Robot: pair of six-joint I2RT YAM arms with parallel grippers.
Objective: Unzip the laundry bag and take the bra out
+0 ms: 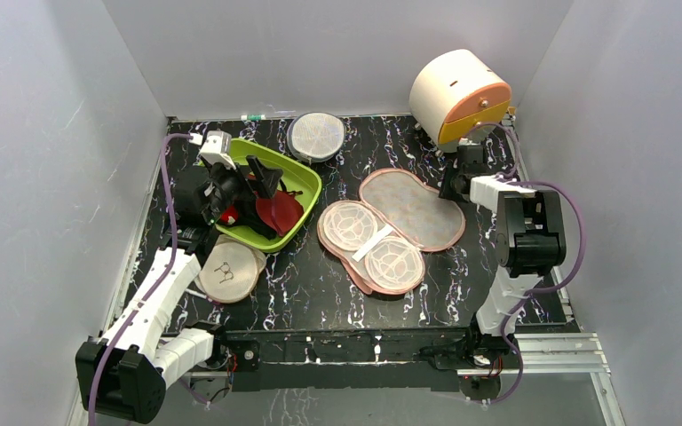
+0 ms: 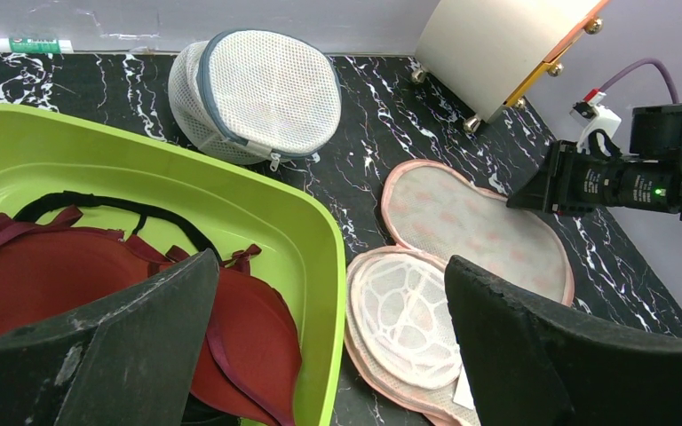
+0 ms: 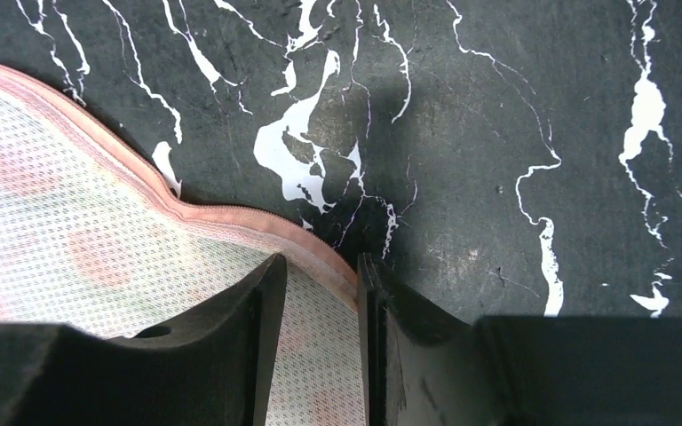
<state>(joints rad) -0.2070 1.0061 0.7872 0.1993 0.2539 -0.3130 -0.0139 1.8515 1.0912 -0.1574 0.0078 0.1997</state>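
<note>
Laundry bag (image 1: pixel 413 209) is lying unzipped at the middle of the table (image 1: pixel 320 302), splayed flat in two lobed halves with the pale inside facing up. Nothing is showing in either half. Bra (image 1: pixel 277 211) is resting in the green tub (image 1: pixel 313 177) just left of the bag, with its straps trailing loose beside a black strap. On this layout, unzipping and removal are judged done or nearly so.

Right fingers (image 3: pixel 271 284) are standing a narrow gap apart, astride the pink zip rim at the bag's far right edge. The rim is sitting between them, but no firm pinch is evident. Left fingers (image 1: pixel 253 191) are hanging spread fully wide over the tub, above the bra, holding nothing.

Handling assessment:
- **Bag:** It is judged light, padded and floppy, and its halves are likely to hinge and drag if lifted by one edge. The piped rim is offering the only firm purchase, and the mesh face is looking prone to snagging.
- **Bra:** It is judged light, smooth and liable to slip, with moulded cups springy enough to keep their form. The straps are liable to catch on the tub wall. The best hold is appearing to be a cup edge or the centre bridge, not a strap.
</note>
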